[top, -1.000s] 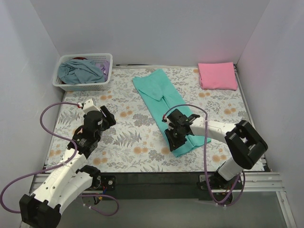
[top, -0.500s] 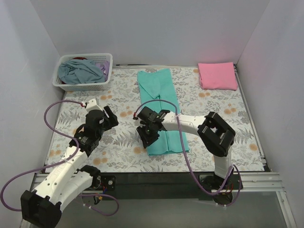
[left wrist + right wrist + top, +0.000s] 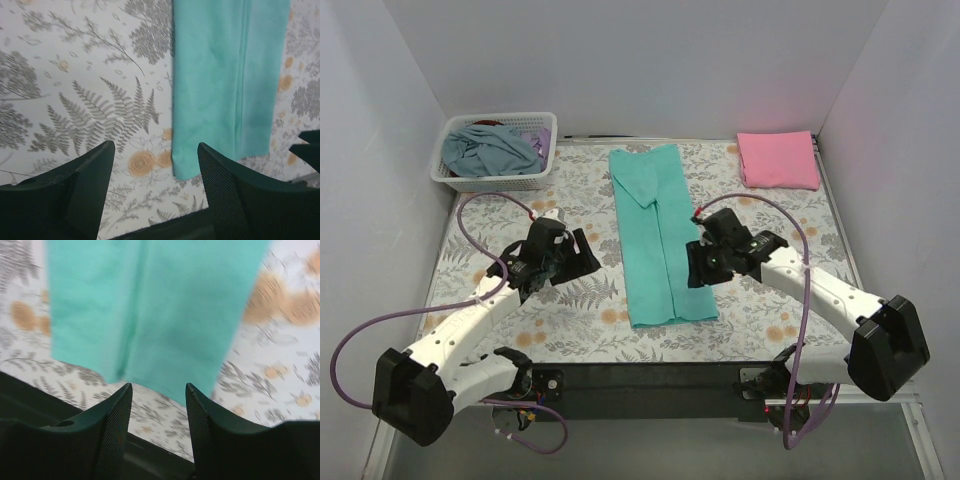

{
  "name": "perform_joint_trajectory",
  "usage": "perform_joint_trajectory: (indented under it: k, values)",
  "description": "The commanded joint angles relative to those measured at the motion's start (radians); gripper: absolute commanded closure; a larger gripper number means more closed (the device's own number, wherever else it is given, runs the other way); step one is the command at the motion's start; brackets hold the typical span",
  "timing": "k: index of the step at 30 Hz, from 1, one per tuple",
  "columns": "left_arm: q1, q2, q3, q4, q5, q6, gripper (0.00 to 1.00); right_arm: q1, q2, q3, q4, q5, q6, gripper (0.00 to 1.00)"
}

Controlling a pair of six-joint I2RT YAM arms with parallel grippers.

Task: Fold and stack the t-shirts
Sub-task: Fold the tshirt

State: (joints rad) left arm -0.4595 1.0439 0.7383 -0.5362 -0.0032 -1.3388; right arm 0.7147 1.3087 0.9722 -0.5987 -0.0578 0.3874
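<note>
The teal-green t-shirt (image 3: 658,235) lies flat as a long narrow strip down the middle of the table, sides folded in. It also shows in the left wrist view (image 3: 225,75) and the right wrist view (image 3: 150,305). The pink t-shirt (image 3: 778,159) lies folded at the back right corner. My left gripper (image 3: 588,255) is open and empty, just left of the strip. My right gripper (image 3: 695,268) is open and empty, at the strip's right edge near its front end. In both wrist views the jaws stand apart with nothing between them.
A white lattice basket (image 3: 498,150) with blue-grey and purple cloth stands at the back left. The floral tablecloth (image 3: 520,300) covers the table. The black front edge (image 3: 640,372) runs below the strip's end. White walls stand on three sides.
My right gripper let go of the teal shirt and drew back to the right side of the strip. My left gripper moved right, toward the strip's left edge. The strip lies straight.
</note>
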Motion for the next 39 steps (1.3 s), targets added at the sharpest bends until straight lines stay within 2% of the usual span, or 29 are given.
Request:
perform_joint_trajectory:
  k: [1,5,12,26,35,39]
  values:
    - [-0.062,0.014,0.032,-0.133,0.117,-0.114,0.34,-0.101,-0.078,-0.131,-0.058,-0.016,-0.042,0.46]
    - [-0.146,0.034,0.009,-0.16,0.115,-0.215,0.34,-0.19,-0.109,-0.184,-0.046,-0.034,-0.074,0.46]
    - [-0.261,0.093,0.019,-0.176,0.072,-0.283,0.34,-0.218,-0.068,-0.245,0.025,-0.103,-0.082,0.49]
    - [-0.334,0.218,0.073,-0.188,0.016,-0.329,0.4,-0.219,0.034,-0.328,0.099,-0.106,-0.076,0.53]
    - [-0.361,0.3,0.108,-0.212,0.016,-0.326,0.43,-0.218,0.043,-0.372,0.105,-0.143,-0.047,0.66]
    - [-0.378,0.344,0.13,-0.215,0.016,-0.321,0.47,-0.218,0.038,-0.388,0.105,-0.14,-0.045,0.76]
